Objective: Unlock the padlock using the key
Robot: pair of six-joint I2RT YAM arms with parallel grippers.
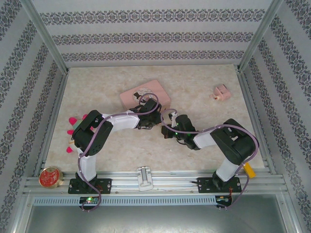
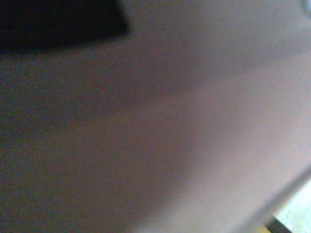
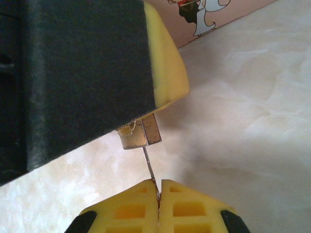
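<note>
Down by the marble-patterned table (image 3: 252, 121), the right gripper (image 3: 159, 187) has its yellow fingertips pressed flat together, and pinched in the seam between them is the key (image 3: 149, 167), a thin dark sliver standing up out of the pads. Its upper end meets the underside of the padlock (image 3: 140, 133), a small brass block directly above. Whether the tip is inside the keyhole is impossible to tell from here.

The padlock pokes out from beneath a broad black finger (image 3: 82, 73) with a yellow pad, which belongs to the left gripper (image 1: 149, 116); that gripper is clamped on the lock and holds it just off the table.

From above, both arms bend inward and the two grippers meet near the middle of the table, just in front of the pink tin (image 1: 146, 93). A small pink lump (image 1: 222, 91) sits well apart at the far right.
</note>
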